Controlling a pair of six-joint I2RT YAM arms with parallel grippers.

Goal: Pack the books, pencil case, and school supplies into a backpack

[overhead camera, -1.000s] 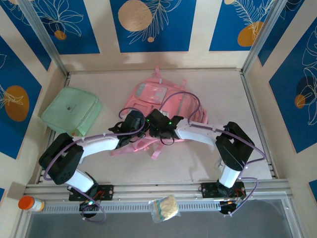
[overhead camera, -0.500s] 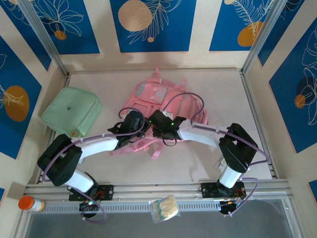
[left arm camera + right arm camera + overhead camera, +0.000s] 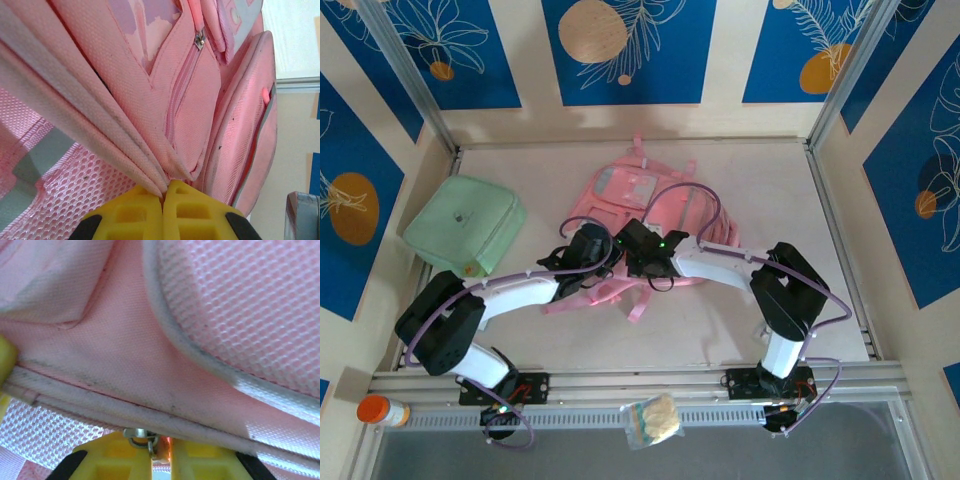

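Left hand [image 3: 163, 189] grips backpack [image 3: 185, 110]; right hand [image 3: 160, 447], zip pull [image 3: 142, 436].

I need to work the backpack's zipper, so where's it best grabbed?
The small metal pull ring, hanging free under the backpack seam. Come end-on, straddling it, as the right gripper sits: the ring is thin and dangles loose.

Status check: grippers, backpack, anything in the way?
Left gripper shut on backpack fabric edge. Right gripper pinched on zip pull. Green pouch off to the left, apart from backpack.
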